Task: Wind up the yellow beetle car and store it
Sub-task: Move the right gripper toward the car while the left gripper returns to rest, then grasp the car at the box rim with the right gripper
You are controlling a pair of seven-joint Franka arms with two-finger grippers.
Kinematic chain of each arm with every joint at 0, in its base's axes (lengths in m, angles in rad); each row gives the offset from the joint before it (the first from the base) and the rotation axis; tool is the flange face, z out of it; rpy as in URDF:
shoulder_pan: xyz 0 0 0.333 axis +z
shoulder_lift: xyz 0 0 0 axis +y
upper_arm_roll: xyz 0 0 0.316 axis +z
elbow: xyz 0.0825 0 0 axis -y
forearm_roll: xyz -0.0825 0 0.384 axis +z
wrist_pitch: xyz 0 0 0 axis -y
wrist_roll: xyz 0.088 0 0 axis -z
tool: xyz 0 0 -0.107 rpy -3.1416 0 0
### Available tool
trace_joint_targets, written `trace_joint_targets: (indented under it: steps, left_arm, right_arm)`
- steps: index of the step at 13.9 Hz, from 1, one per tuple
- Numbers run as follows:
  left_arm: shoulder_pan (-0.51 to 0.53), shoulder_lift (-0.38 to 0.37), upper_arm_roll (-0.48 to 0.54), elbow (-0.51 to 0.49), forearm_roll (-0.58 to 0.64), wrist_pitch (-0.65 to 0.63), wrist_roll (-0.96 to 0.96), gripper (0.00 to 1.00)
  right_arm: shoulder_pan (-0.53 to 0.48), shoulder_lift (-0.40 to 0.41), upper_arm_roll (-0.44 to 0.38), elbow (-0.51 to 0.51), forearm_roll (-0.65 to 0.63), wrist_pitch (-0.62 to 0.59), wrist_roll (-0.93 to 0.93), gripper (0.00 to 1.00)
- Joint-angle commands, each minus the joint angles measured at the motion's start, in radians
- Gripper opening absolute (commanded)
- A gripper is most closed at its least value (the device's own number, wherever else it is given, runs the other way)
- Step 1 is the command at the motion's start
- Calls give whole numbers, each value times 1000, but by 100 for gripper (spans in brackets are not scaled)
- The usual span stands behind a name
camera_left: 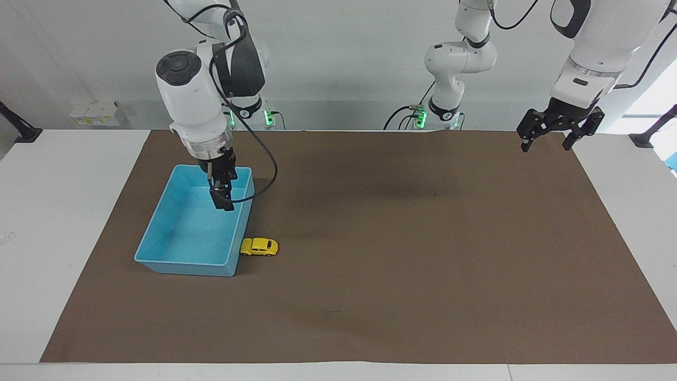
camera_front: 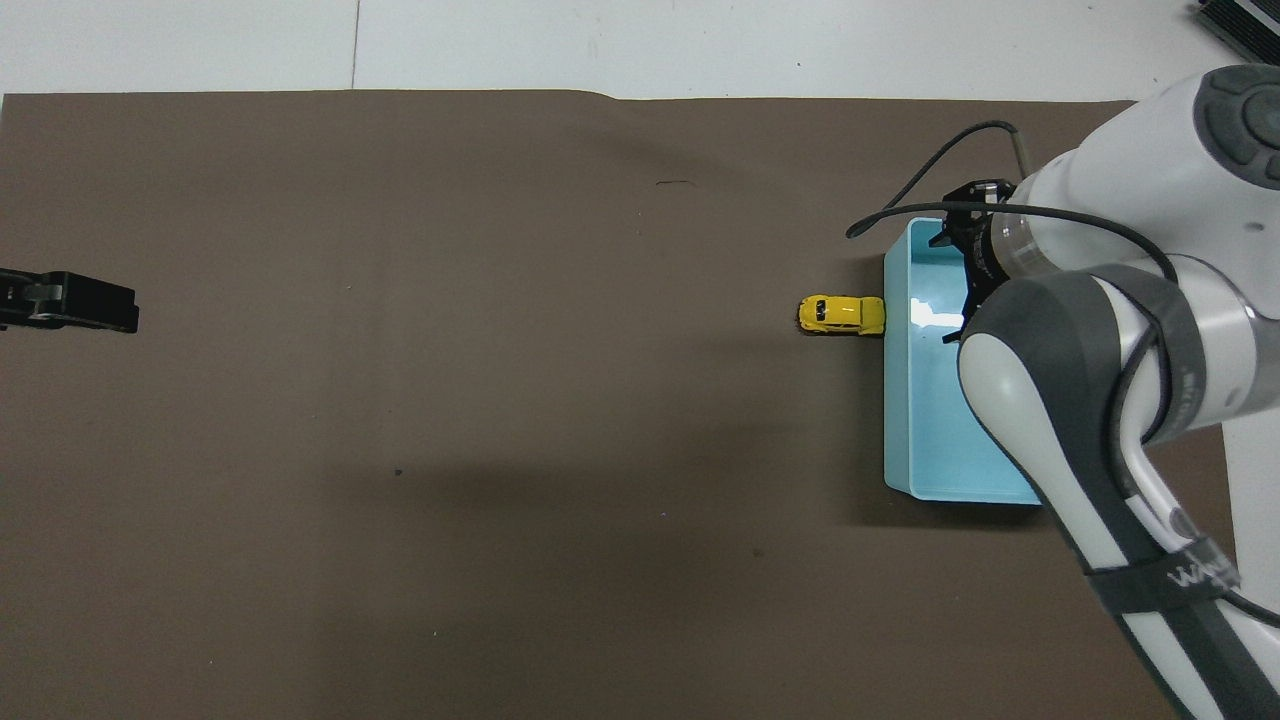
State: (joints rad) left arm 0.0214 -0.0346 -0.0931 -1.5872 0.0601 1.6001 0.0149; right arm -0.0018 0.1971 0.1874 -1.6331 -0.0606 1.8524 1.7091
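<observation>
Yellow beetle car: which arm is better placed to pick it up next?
Right. The right gripper hangs open over the yellow beetle car, right beside the blue tray. The left gripper hangs open high over the mat's other end.

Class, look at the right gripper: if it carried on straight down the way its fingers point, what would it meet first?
Most likely the yellow beetle car; the right gripper hangs over it, empty, though its exact height is unclear.

Bright yellow beetle car point(camera_left: 259, 247), light blue tray point(camera_left: 158, 233), plain brown mat point(camera_left: 423, 254).
</observation>
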Motion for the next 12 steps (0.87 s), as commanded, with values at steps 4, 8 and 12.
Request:
trace_joint_targets:
  steps: [4, 8, 12]
  left_arm:
    - [8, -13, 12, 6, -94, -14, 16, 100]
    - [2, -15, 6, 3, -95, -12, 13, 100]
    - [-1, -24, -11, 1, -95, -55, 14, 100]
  right_arm:
    - [25, 62, 6, -51, -19, 137, 98, 100]
    - [29, 126, 6, -79, -19, 258, 136, 100]
    - [29, 171, 4, -100, -19, 317, 149, 100]
